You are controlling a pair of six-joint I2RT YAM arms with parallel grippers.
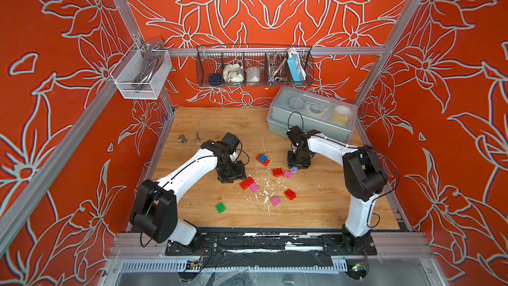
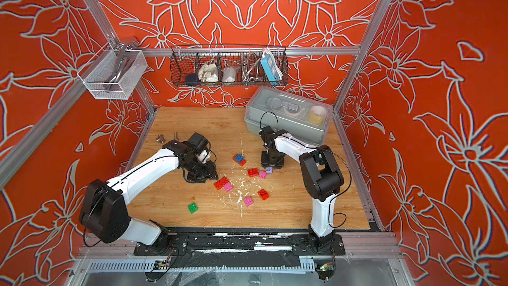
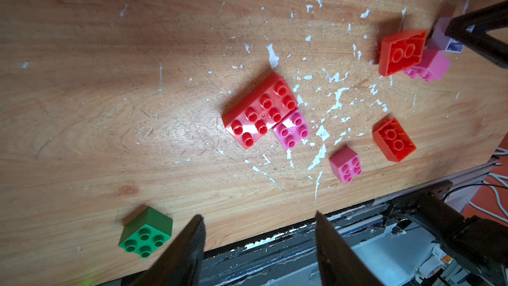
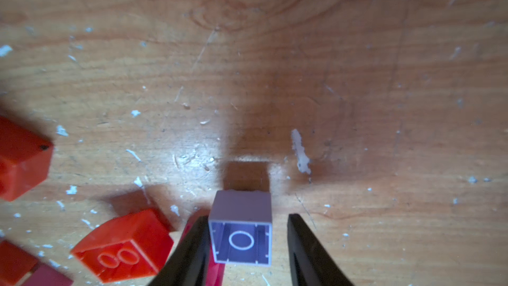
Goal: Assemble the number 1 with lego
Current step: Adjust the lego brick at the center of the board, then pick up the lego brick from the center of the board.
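Right gripper straddles the lilac brick, jaws parted and not yet clamped: one jaw touches a side wall, the other stands just apart. That brick lies upside down on the desk, hollow underside toward the wrist camera, just beside a pink brick and a red brick. Closing squarely across its walls looks like the next step. Left gripper hangs released and empty, well apart.

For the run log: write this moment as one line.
stage: pick | right gripper: open, jaws straddling lilac brick, not clamped | left gripper: open, empty | lego: mostly loose, no 1 formed
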